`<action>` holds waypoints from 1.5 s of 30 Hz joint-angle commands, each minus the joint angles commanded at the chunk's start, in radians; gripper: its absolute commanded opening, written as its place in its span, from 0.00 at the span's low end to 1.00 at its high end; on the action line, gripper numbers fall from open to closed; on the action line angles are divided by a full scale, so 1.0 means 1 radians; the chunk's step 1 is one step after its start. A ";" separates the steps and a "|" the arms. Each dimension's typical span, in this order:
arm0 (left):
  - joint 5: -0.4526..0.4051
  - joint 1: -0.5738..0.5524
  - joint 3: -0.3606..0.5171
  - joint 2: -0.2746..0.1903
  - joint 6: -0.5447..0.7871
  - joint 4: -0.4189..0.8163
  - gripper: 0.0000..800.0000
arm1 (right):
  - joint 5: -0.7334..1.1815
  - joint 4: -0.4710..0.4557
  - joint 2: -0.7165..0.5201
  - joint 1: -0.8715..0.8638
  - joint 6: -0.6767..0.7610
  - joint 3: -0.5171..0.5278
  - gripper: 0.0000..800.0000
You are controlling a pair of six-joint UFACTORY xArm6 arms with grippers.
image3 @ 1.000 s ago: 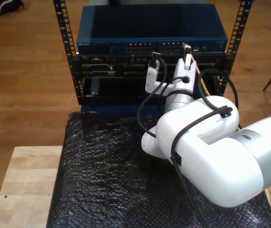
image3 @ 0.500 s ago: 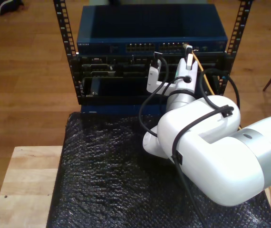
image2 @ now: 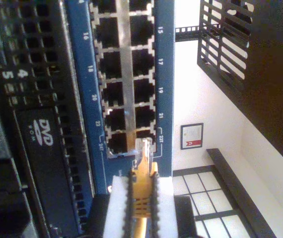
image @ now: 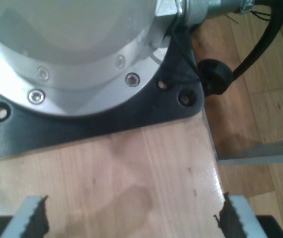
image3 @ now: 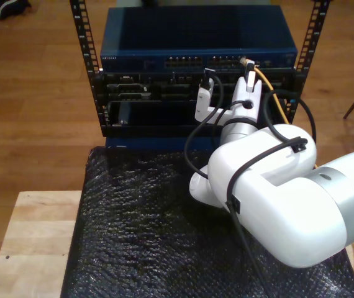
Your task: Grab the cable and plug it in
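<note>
One cable (image2: pixel 142 191) plug at blue switch (image2: pixel 164 74) ports — DVD drive (image2: pixel 44 148) beside

A blue network switch (image3: pixel 195 37) sits at the top of a black metal rack (image3: pixel 90 68), its rows of numbered ports (image2: pixel 126 74) facing the table. Below it a black unit bears a DVD logo (image2: pixel 47 131). Black bubble wrap (image3: pixel 140 236) covers a light wooden table (image3: pixel 34 242). The floor (image3: pixel 34 93) is brown wood.
</note>
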 joint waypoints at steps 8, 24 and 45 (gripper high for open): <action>0.000 0.000 0.000 0.000 0.000 0.000 1.00 | 0.000 0.006 -0.003 0.006 -0.002 0.000 0.00; 0.000 0.000 0.000 0.000 0.000 0.000 1.00 | -0.003 0.015 -0.003 0.029 -0.002 -0.008 0.00; 0.000 0.000 0.000 0.000 0.000 0.000 1.00 | -0.003 0.028 -0.003 0.031 -0.003 -0.008 0.00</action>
